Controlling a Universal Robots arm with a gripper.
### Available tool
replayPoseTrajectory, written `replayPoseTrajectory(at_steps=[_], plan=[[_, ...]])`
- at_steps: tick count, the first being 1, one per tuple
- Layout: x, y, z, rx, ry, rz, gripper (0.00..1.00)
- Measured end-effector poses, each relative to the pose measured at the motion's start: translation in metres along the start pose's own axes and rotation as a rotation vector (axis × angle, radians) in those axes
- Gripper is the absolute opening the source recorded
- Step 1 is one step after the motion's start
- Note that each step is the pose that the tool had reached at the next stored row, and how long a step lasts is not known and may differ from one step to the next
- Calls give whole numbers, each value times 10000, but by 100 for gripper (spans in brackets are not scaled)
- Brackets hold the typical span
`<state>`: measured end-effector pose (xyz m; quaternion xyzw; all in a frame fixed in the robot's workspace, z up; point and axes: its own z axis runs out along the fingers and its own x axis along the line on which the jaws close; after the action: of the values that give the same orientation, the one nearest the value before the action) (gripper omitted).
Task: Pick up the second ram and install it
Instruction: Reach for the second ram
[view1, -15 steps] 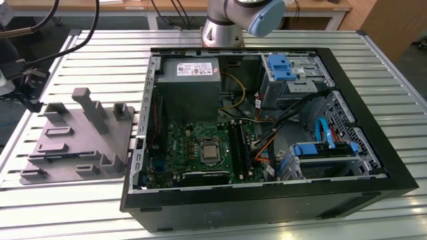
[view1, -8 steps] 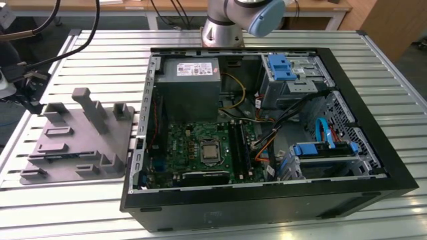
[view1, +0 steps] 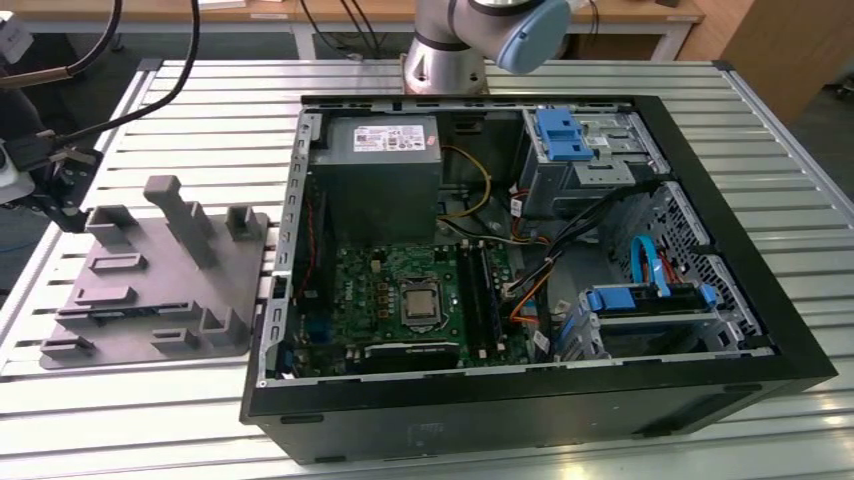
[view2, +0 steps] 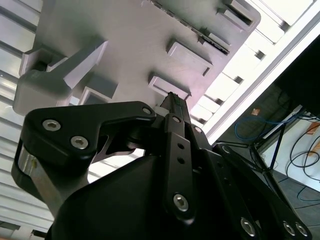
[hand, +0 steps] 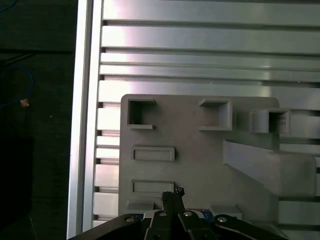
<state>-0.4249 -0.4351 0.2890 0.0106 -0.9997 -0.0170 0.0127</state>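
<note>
The second ram (view1: 123, 312) is a thin dark blue-green stick lying in a slot near the front of the grey fixture plate (view1: 160, 290), to the exterior view's left of the open computer case (view1: 534, 260). The second wrist view shows the ram as a dark strip (view2: 207, 36), and in the first wrist view a bluish piece of it (hand: 201, 213) peeks out by the fingers. My gripper (view1: 60, 200) hangs above the plate's far left side. Its black fingers (view2: 172, 100) (hand: 172, 194) are shut, with nothing seen between them.
The plate carries a tall slanted post (view1: 180, 215) and several raised holders (hand: 215, 116). Inside the case lie the green motherboard (view1: 400, 300) with long black slots (view1: 478, 290), loose cables (view1: 534, 270) and blue drive brackets (view1: 561, 135). The slatted metal table (view1: 174, 110) ends close to the plate.
</note>
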Motion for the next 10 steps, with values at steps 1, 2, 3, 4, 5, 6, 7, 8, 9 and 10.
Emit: replayPoseTrajectory(at_steps=[1,2,3,4,5,6,7,8,9,10], plan=[[0,-5,4,0,0,0,10],[0,-11,7,0,0,0,10],[0,-17,11,0,0,0,10],[0,-22,16,-1,-1,1,10],[0,-27,20,-1,-1,1,10],[0,-32,24,-1,-1,1,10],[0,-36,28,-1,-1,1,10],[0,-41,32,0,0,1,10],[0,-46,37,-1,-2,1,10],[0,-49,42,-1,-2,1,10]])
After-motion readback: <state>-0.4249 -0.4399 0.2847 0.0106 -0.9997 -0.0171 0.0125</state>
